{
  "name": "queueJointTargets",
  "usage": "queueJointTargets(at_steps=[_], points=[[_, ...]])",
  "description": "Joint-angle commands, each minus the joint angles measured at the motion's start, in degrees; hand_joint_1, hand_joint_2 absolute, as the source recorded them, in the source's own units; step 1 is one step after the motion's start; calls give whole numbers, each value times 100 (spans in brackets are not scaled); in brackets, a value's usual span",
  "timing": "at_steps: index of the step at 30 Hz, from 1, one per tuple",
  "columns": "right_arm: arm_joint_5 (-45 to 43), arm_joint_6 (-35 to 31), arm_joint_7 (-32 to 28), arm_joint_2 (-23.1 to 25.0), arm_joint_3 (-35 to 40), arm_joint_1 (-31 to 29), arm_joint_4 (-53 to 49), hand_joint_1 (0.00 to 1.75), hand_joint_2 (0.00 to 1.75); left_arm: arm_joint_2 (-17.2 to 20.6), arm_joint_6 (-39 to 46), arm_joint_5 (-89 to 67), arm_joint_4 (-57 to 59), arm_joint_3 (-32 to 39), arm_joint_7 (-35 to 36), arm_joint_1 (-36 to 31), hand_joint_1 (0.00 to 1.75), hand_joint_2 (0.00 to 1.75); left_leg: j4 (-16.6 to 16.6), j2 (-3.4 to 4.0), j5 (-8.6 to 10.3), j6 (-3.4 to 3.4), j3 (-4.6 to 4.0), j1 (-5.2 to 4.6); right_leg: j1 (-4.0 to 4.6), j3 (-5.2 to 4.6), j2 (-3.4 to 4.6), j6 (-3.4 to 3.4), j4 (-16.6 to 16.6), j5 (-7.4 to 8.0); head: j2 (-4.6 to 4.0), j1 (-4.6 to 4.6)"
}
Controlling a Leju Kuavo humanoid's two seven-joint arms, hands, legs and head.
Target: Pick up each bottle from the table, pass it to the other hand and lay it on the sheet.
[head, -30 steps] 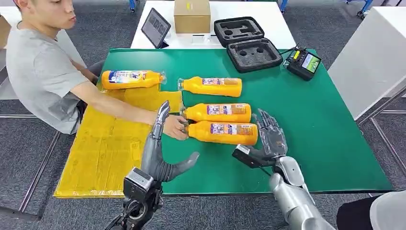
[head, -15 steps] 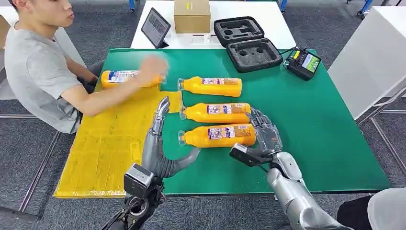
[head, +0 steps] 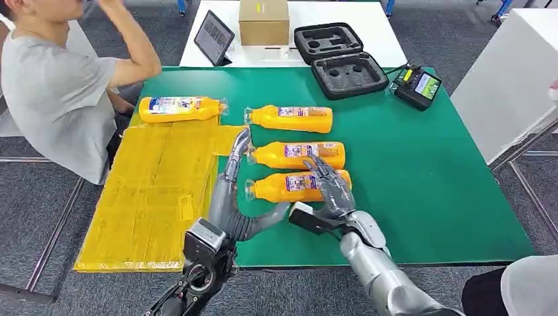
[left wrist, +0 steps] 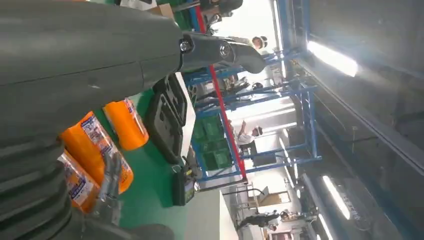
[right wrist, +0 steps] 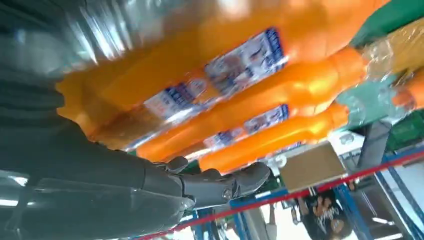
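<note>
Change: right hand [head: 331, 187] has slid from the nearest bottle's [head: 289, 187] base onto its middle, fingers draped over it, not yet closed | left hand [head: 235, 197] open beside the neck, awaiting the pass | yellow sheet [head: 151, 191] left of the bottles on the bench [head: 428, 171].

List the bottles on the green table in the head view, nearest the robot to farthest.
Bottle under the right hand → middle bottle → far bottle on the green. The bottle at the sheet's far edge lies at about that last depth, off to the left.
</note>
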Motion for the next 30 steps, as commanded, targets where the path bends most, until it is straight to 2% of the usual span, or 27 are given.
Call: queueJointTargets(at_steps=[1,8,10,14,22,30], points=[[-31,186,208,-42,217,-292,560,0,175,56,19,61,366,-49,15,-179,0,175,-3,7,-8,-8,20,1,0,18,13,-6,-3,-4,0,0],[-32,301,277,-51,255,-316,633,0,175,70,26,67,353,-23,15,-165,0,175,-2,3,-7,-10,18,1,0,15,10,-8,-1,-5,0,0],[251,390,771,-140,455,-435,823,0,175,51,-4,89,370,3,15,-191,0,175,6,10,-23,-21,41,5,4,36,23,-18,6,-17,0,0],[908,160,1539,-255,887,-577,969,0,175,34,-25,110,371,44,15,-199,0,175,1,5,-9,-11,22,2,1,18,13,-9,1,-7,0,0],[1842,223,2309,-391,1523,-776,1066,0,175,91,-128,88,280,57,15,-134,0,175,-2,6,-8,-10,21,1,0,18,12,-8,-1,-5,0,0],[1945,249,2315,-397,1601,-833,1057,0,175,89,-144,81,280,51,15,-141,0,175,-3,0,-6,-12,28,2,1,24,8,-10,-3,-5,0,0]])
